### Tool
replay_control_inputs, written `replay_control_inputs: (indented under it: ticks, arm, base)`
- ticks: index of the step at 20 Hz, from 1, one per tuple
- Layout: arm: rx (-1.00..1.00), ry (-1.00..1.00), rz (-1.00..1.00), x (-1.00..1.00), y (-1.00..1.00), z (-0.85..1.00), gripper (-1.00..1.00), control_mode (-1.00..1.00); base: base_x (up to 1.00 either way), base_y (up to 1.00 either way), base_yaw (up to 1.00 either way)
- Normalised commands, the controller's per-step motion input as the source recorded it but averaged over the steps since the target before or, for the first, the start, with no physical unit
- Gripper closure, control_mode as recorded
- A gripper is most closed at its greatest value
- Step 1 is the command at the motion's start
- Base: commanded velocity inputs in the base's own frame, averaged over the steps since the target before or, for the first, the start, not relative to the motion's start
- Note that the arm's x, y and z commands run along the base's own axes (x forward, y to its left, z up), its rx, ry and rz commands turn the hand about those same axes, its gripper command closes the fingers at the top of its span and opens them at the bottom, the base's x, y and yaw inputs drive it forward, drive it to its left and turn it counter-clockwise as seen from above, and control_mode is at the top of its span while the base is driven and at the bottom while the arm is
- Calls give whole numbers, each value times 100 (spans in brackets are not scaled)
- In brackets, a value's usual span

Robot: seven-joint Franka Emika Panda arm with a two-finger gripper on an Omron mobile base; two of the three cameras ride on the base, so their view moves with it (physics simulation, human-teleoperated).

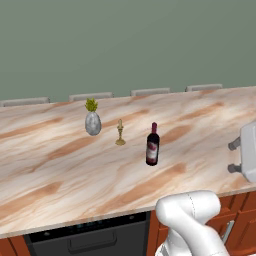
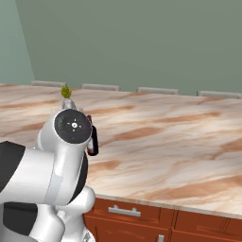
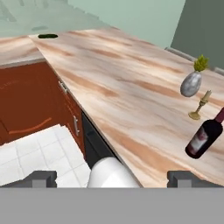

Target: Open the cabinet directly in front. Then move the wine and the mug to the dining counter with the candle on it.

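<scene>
The wine (image 1: 152, 145) stands upright on the dining counter (image 1: 60, 165), a dark bottle with a red-and-white label. Just to its left is the small brass candle (image 1: 120, 133). In the hand view my gripper (image 3: 113, 178) is open, with its two dark fingertips (image 3: 41, 177) wide apart and nothing held. It hangs off the counter's near edge, well short of the wine (image 3: 204, 138) and candle (image 3: 200, 106). In the right base view my arm's joint hides part of the wine (image 2: 93, 142). The mug and the cabinet are out of view.
A grey egg-shaped vase (image 1: 92, 122) with a yellow-green plant stands left of the candle. Grey chair backs (image 1: 90, 95) line the far edge. My white gripper shows at the right edge of the left base view. Below the near edge are a dark dishwasher front (image 1: 90, 237) and reddish drawers (image 2: 127, 212).
</scene>
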Motion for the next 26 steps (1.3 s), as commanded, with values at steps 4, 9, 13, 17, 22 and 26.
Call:
replay_control_inputs:
  ticks: [4,9,13,17,22,26]
  arm:
    - [0,-13,6,0,0,-24,-100,-100]
    - [0,0,0,0,0,0,-100,100]
    - [0,0,0,0,0,0,-100,100]
    - [0,0,0,0,0,0,-100,100]
    - [0,0,0,0,0,0,-100,100]
    - [0,0,0,0,0,0,-100,100]
  base:
    - [0,0,0]
    - [0,0,1]
    - [0,0,0]
    - [-40,0,0]
    - [-92,-13,7]
    - [-100,-18,20]
